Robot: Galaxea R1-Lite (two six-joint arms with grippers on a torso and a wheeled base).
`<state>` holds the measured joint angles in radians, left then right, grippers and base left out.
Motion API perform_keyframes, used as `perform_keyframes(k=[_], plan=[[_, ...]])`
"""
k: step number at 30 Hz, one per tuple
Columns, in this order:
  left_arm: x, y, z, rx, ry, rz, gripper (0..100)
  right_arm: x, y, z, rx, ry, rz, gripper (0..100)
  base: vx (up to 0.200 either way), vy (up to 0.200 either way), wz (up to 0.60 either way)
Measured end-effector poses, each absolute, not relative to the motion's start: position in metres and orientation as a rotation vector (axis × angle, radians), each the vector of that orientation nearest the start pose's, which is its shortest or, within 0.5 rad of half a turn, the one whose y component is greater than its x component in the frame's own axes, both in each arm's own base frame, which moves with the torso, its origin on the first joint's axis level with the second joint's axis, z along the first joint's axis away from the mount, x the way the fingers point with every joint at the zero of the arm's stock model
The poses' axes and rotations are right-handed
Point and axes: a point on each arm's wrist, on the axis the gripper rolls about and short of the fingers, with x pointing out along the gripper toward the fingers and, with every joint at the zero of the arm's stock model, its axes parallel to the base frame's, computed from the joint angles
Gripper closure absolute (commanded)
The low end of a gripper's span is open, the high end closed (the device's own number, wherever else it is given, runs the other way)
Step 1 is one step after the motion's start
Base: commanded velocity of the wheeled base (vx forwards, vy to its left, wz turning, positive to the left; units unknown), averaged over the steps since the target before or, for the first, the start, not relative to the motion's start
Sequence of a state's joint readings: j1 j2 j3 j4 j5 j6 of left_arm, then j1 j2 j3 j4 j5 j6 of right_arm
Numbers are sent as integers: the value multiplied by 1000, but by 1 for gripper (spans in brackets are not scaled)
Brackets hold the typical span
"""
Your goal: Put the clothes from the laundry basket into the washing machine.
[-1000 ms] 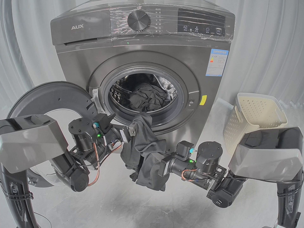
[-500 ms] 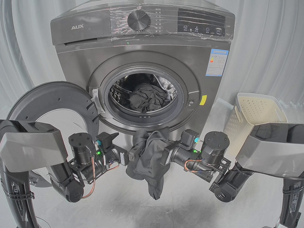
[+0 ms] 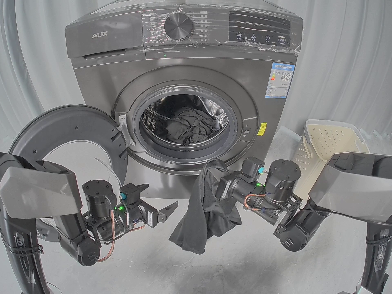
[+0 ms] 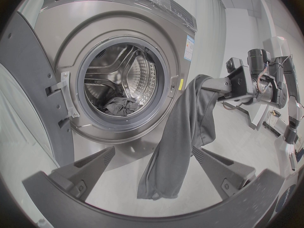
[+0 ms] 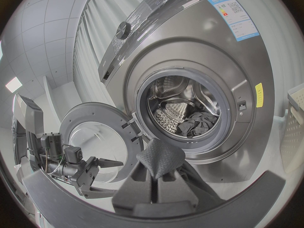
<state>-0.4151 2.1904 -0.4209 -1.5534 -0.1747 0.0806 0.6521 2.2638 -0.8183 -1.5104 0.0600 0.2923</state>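
Note:
A dark grey garment (image 3: 206, 215) hangs from my right gripper (image 3: 216, 178), which is shut on its upper edge just below the washing machine's open drum (image 3: 185, 121). In the right wrist view the fabric (image 5: 160, 157) bunches over the closed fingertips. More dark clothes (image 3: 188, 125) lie inside the drum. My left gripper (image 3: 165, 212) stands open, low and to the left of the hanging garment, holding nothing. Seen from the left wrist, the garment (image 4: 180, 133) drapes down from the right gripper (image 4: 217, 86), beyond my spread fingers (image 4: 95, 165).
The round machine door (image 3: 69, 137) is swung open to the left, behind my left arm. A cream perforated laundry basket (image 3: 326, 145) stands on the floor to the right of the machine. Pale bare floor lies in front.
My left gripper has dropped back to the lower left. The right gripper has carried the garment up and rightward, closer to the drum opening.

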Motion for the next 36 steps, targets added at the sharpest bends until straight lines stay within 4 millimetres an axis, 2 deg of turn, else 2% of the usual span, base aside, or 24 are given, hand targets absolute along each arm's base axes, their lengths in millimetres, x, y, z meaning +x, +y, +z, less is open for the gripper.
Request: perform_keyframes(k=[6,13,22,31,36], plan=[[294,-125,43,97,157,-572,0,312,245,77,299,47,696,100,0,0,0],[292,-128,45,96,149,-589,0,315,251,80,297,67,640,100,0,0,0],[290,-130,46,98,150,-595,0,318,244,78,280,105,481,100,0,0,0],[291,-129,46,99,148,-592,0,310,239,79,295,260,338,100,0,0,0],[292,-128,46,99,146,-585,0,304,234,87,336,322,267,100,0,0,0]])
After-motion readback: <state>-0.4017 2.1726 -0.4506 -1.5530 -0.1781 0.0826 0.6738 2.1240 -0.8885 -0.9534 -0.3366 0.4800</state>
